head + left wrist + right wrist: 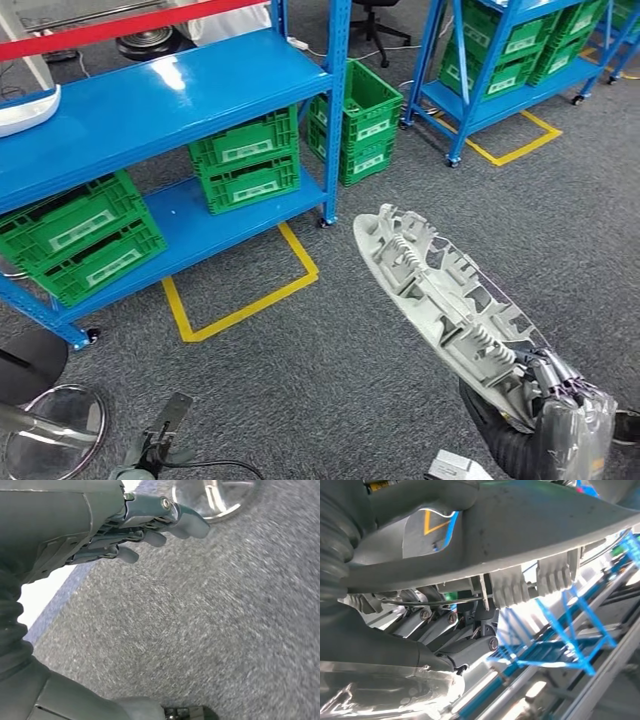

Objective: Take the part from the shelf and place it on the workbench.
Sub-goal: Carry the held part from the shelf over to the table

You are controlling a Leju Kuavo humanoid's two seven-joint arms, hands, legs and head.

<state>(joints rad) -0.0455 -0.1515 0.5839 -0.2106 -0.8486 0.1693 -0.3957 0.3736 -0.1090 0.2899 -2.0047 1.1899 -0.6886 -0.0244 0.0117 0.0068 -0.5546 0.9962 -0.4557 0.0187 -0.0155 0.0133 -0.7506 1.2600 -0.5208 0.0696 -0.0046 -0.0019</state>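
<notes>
The part is a long grey plastic panel with ribs and clips on its upper face. My right hand grips its near end at the lower right of the head view, and the panel sticks out over the grey carpet toward the shelves. In the right wrist view the part lies across my right hand's fingers, with my thumb over its smooth side. My left hand hangs over the carpet, fingers slightly bent and close together, holding nothing.
A blue shelf unit with green crates stands at the left. More green crates sit on the floor beside it. A second blue rack is at the back right. Yellow floor tape marks the shelf's bay. A round chrome base lies at lower left.
</notes>
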